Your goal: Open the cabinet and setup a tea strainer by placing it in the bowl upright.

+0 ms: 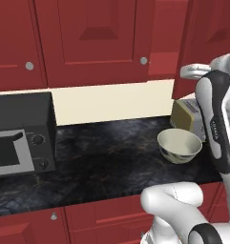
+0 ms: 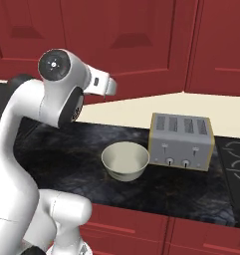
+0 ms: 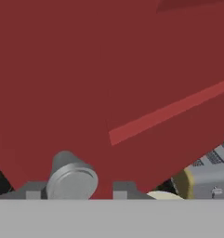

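Note:
The cabinet (image 1: 92, 38) is dark red with two panel doors. Its left door is shut, with a silver knob (image 1: 143, 60). The right door (image 1: 202, 33) stands swung partly out, showing a strip of red interior (image 1: 163, 43). In the hand view this door (image 3: 108, 69) is very close. Its round silver knob (image 3: 71, 179) sits between the fingertips of my gripper (image 3: 79, 188), whose jaws stand apart, the right tip clear of the knob. The cream bowl (image 1: 179, 145) (image 2: 125, 160) stands empty on the counter below. The tea strainer is hidden.
A silver toaster (image 2: 181, 135) stands just right of the bowl, against the wall. A black microwave (image 1: 21, 138) sits at the counter's left end. A stove top (image 2: 236, 159) begins at the far right. My own arm (image 1: 216, 119) rises beside the bowl.

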Controlling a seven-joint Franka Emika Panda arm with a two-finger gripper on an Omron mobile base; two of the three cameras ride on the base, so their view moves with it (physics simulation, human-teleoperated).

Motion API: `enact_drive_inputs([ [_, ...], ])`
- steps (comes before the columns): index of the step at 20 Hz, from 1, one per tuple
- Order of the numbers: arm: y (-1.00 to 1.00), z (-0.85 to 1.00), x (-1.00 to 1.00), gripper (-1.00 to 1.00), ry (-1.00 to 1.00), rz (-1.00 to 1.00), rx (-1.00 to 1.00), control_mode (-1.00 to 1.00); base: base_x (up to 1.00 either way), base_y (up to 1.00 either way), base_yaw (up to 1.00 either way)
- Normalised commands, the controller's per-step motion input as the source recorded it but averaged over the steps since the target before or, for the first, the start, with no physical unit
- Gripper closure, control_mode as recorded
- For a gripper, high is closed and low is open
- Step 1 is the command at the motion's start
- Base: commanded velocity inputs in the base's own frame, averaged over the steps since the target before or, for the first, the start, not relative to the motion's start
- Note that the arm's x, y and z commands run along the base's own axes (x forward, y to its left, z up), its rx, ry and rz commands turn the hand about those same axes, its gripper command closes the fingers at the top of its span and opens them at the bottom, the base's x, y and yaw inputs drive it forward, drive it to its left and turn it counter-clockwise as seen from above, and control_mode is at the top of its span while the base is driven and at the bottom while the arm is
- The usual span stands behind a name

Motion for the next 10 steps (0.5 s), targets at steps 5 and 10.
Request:
enact_drive_inputs([
  [5,-1.00,0.50,-1.00,1.00,0.00,0.08,0.16,-1.00,0.00,0.00,0.00],
  [10,-0.95,0.25,-0.96,1.00,-0.02,0.05,0.06,-1.00,0.00,0.00,0.00],
])
